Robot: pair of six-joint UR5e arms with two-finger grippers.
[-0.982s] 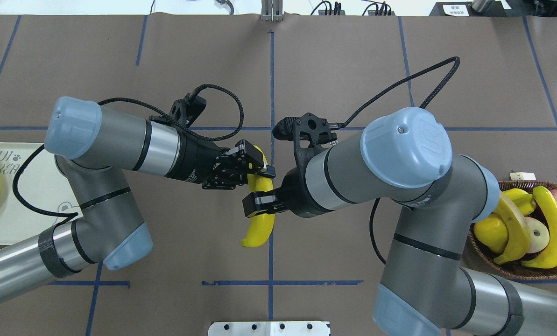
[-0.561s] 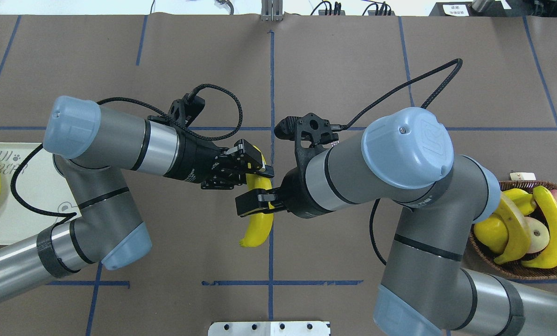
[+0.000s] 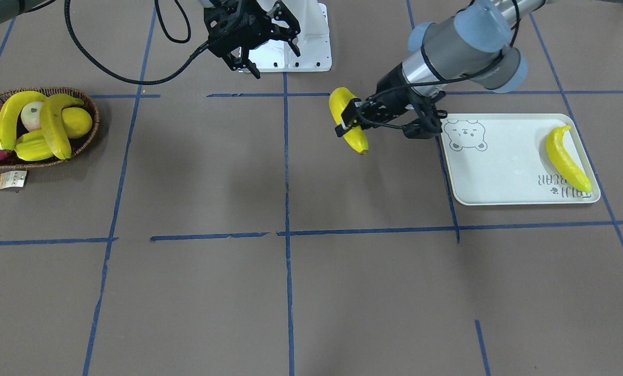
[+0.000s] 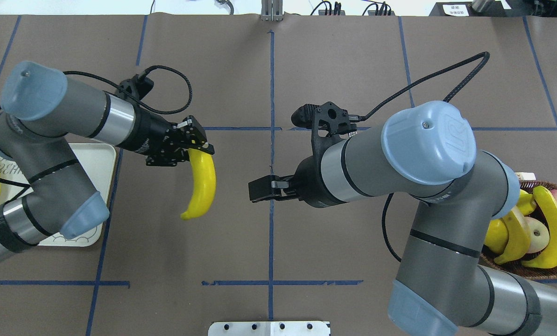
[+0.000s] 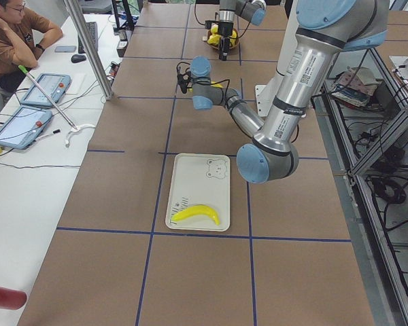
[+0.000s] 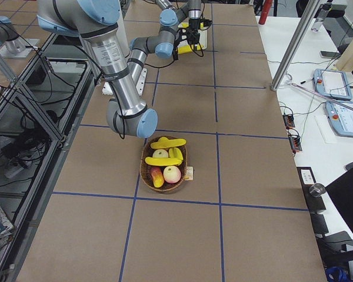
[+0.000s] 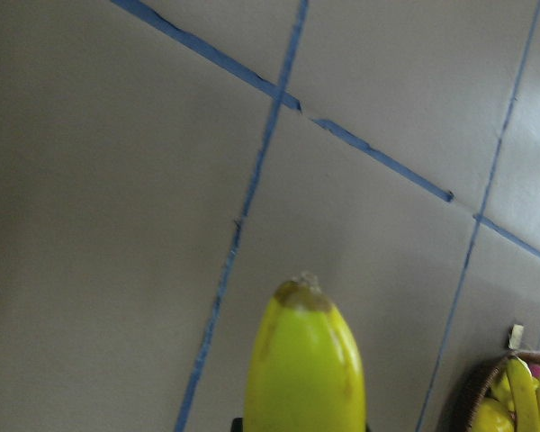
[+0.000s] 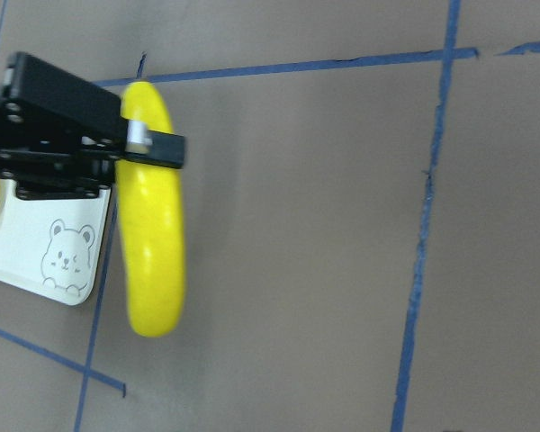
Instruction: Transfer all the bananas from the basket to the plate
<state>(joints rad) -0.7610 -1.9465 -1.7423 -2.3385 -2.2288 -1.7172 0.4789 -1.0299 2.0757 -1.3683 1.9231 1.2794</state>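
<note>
While our left jaws clamp a banana point(image 4: 202, 184) above the counter point(image 4: 306, 70), right of the plate point(image 4: 103, 158), our right jaws stand wide, empty; a second banana point(image 3: 567, 159) lies on the plate, three more bananas point(image 3: 6, 124) in the basket point(image 3: 94, 112).

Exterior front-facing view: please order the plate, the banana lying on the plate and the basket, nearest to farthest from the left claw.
1. The plate: its bear-print corner sits just right of the left claw, which grips the carried banana.
2. The banana lying on the plate: at the plate's far right end.
3. The basket: at the view's left edge.
</note>
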